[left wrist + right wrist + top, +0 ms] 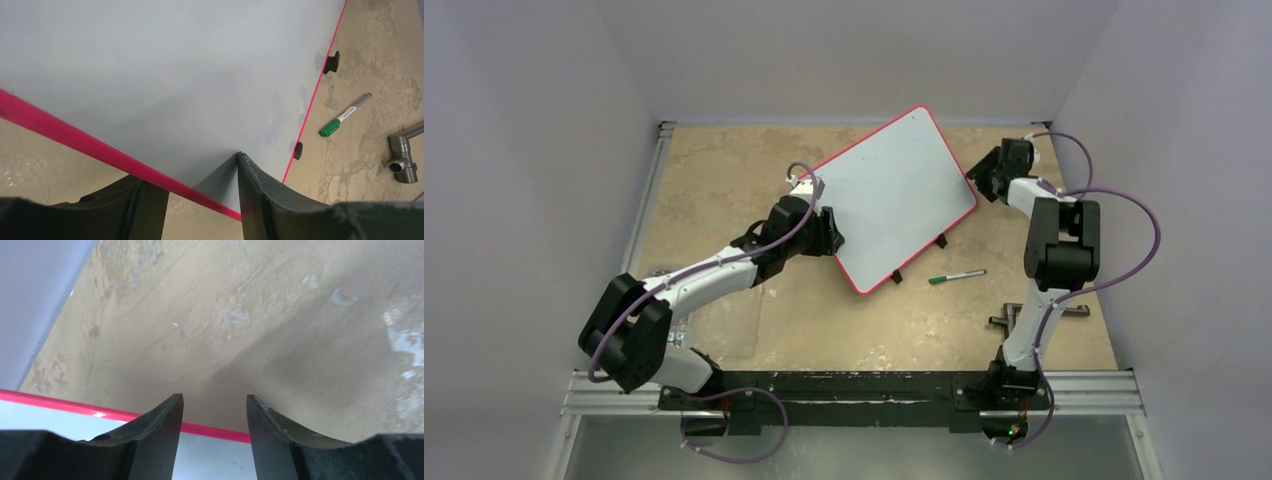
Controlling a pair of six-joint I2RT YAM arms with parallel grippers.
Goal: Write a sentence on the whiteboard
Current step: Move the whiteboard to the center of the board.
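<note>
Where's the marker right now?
In the top view the marker lies on the table, right of centre, just off the whiteboard's near edge, toward the right arm.

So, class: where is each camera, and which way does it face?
Top external: above, behind the bases, looking down at the table; both arms show.
Left wrist: on left arm, looking across the whiteboard toward the marker; fingers show.
Right wrist: on right arm, looking over the whiteboard's rim; fingers show.
All share the whiteboard.
</note>
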